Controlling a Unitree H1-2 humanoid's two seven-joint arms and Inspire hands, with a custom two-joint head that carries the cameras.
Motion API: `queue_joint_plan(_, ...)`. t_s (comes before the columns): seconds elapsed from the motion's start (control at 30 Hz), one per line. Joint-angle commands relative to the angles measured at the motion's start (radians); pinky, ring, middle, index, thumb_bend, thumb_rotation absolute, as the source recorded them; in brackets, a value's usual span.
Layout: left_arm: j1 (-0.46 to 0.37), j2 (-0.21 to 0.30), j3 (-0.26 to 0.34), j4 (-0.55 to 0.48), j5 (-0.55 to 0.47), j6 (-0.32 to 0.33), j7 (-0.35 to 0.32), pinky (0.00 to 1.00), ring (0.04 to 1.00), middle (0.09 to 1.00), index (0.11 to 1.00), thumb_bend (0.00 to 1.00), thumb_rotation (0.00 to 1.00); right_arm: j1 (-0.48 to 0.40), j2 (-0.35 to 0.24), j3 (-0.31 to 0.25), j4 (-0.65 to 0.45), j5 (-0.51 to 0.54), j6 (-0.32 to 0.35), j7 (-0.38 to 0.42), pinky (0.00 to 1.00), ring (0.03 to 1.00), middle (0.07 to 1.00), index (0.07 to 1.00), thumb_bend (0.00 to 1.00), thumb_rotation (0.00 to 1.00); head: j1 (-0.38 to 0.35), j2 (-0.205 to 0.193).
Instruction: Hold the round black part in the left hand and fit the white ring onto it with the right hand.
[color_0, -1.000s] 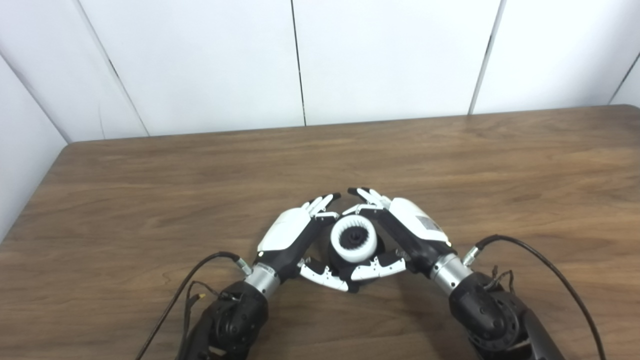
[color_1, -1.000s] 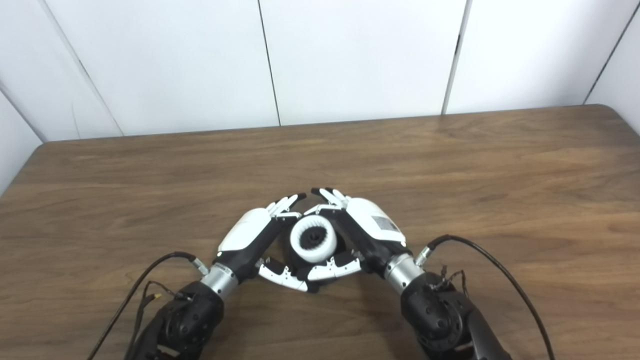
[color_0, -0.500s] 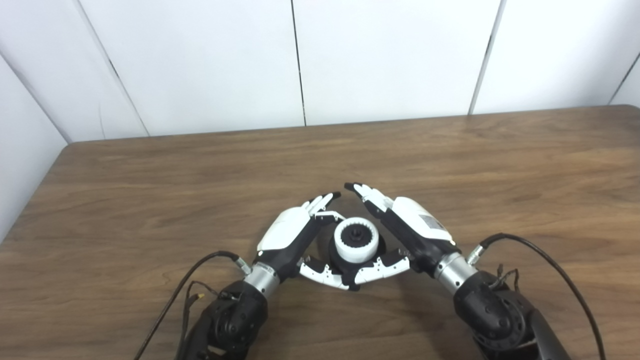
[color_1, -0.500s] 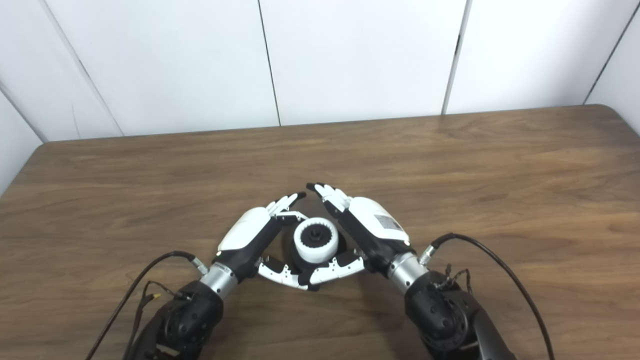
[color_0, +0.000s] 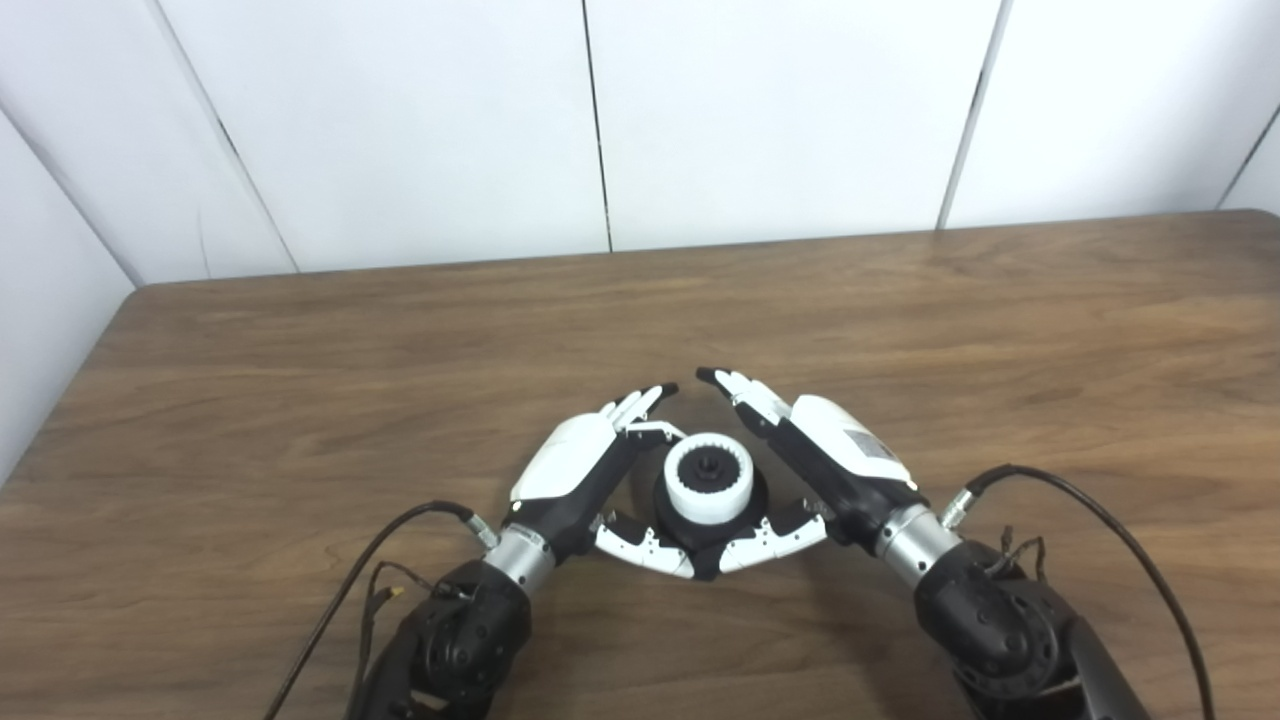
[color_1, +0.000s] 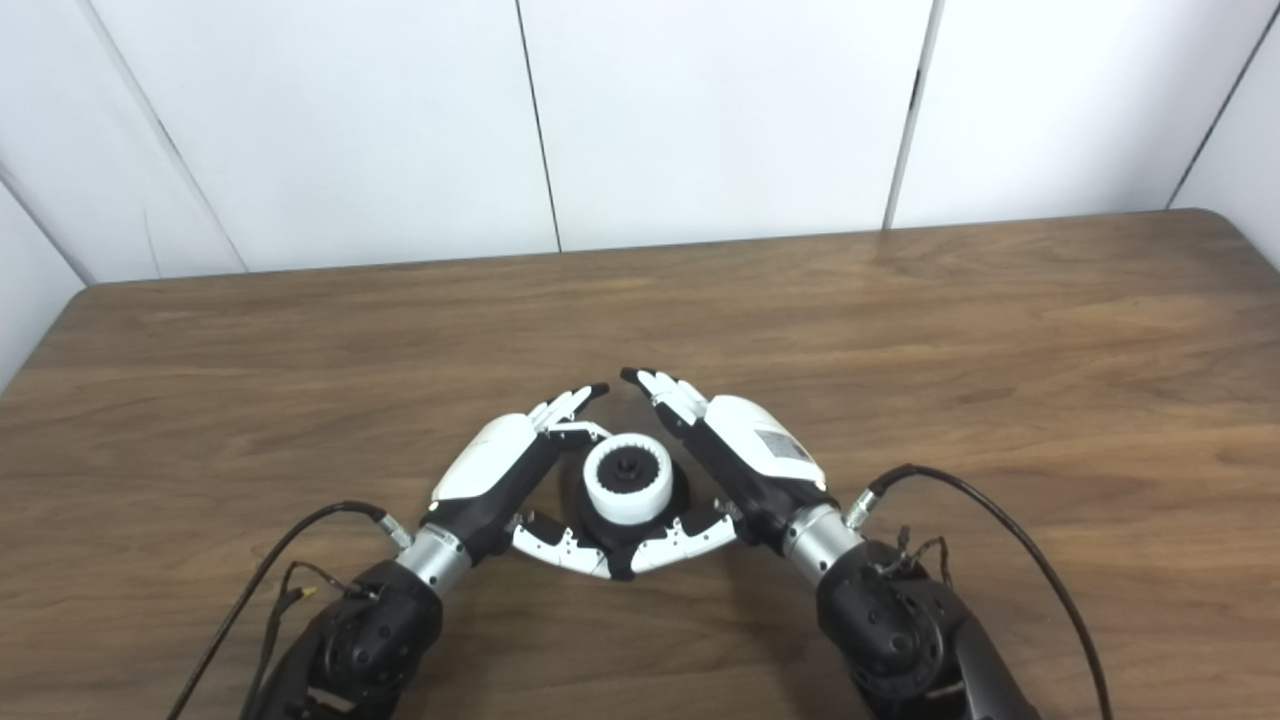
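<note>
I see both of my robot hands low on the brown wooden bench (color_0: 300, 350), close to my edge of it. The round black part (color_0: 752, 487) sits between them, and the white ring (color_0: 708, 478) is on top of it. The ring has little teeth on its inside, and a small black knob pokes up in its middle. I can see only a bit of the black part peeking out around the bottom of the ring.

My left hand (color_0: 575, 467) is just beside the black part on its left side. Its fingers (color_0: 637, 404) are stretched out and point up and to the right, past the ring. Its thumb reaches under the near side of the part. I cannot tell if the left hand really squeezes the part or only cups it.

My right hand (color_0: 835, 455) is on the other side. Its fingers (color_0: 738, 388) are straight and spread away from the ring, not touching it. Its thumb comes in low from the right and nearly meets the left thumb in front of the black part. The right hand holds nothing.

A black cable (color_0: 1100, 520) loops out from each wrist. White wall panels (color_0: 400, 130) stand behind the bench.
</note>
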Motion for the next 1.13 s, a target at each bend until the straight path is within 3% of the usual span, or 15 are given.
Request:
queue_joint_plan(0.0, -0.036, 0.003, 0.008, -0.024, -0.007, -0.031, 0.028, 1.0, 1.0, 1.0, 0.604, 0.95, 0.37, -0.031, -0.011, -0.018, -0.04, -0.004, -0.01, -0.008, 0.96, 1.0, 1.0, 1.0, 1.0, 0.37, 0.0, 0.001)
queue_joint_plan(0.5, -0.034, 0.0, 0.012, -0.033, -0.013, -0.013, 0.016, 1.0, 1.0, 1.0, 0.607, 0.95, 0.35, -0.022, -0.087, -0.076, -0.047, 0.026, 0.003, 0.025, 0.98, 1.0, 1.0, 1.0, 1.0, 0.36, 0.0, 0.01)
queue_joint_plan(1.1, -0.042, 0.006, 0.021, -0.026, -0.019, -0.022, 0.017, 1.0, 1.0, 1.0, 0.609, 0.95, 0.34, 0.006, -0.117, -0.114, -0.045, 0.038, 0.007, 0.016, 0.97, 1.0, 1.0, 0.972, 1.0, 0.34, -0.019, 0.01)
